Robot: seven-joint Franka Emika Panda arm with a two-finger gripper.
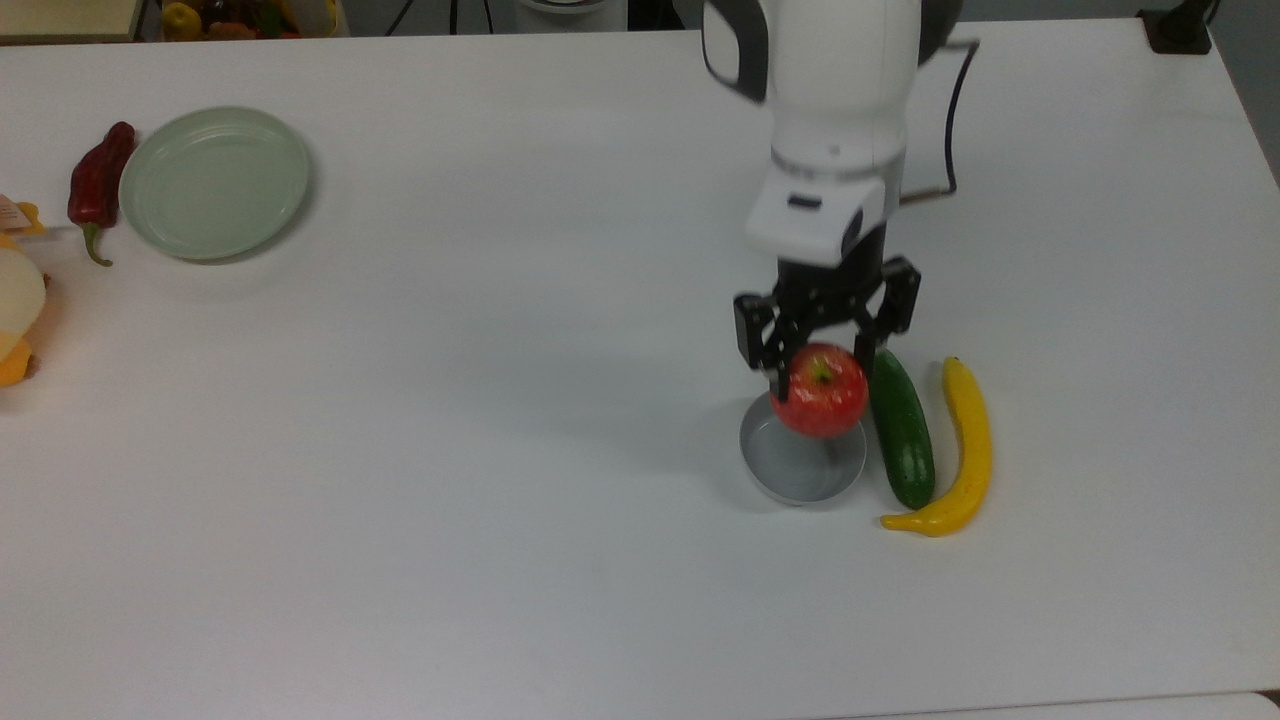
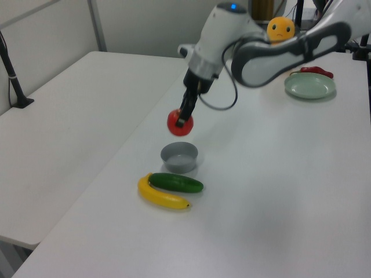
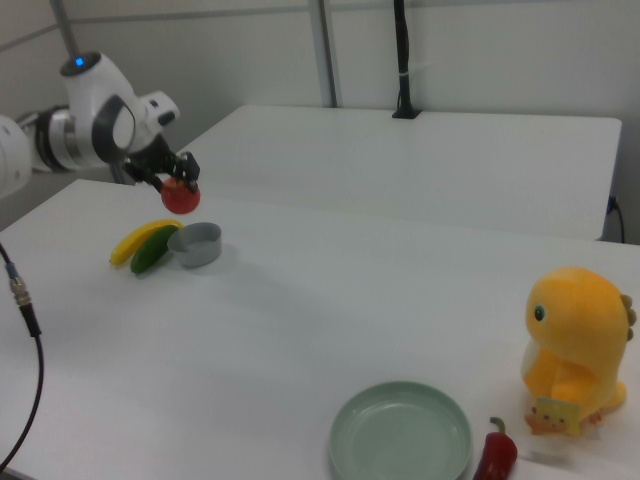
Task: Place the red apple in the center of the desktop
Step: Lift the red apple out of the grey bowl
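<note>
The large plain white bench point(image 1: 400, 500) carries everything. Above it, the white robot arm point(image 1: 835, 90) holds its black two-finger jaws point(image 1: 822, 372) closed on the round glossy red apple point(image 1: 820, 392), which hangs in the air just above the small round grey bowl point(image 1: 800, 462). In the top view, a green cucumber point(image 1: 903, 430) lies just right of the bowl, with a yellow banana point(image 1: 955, 450) beside it. A pale green plate point(image 1: 213, 182) and a dark red chili pepper point(image 1: 98, 183) sit far left.
</note>
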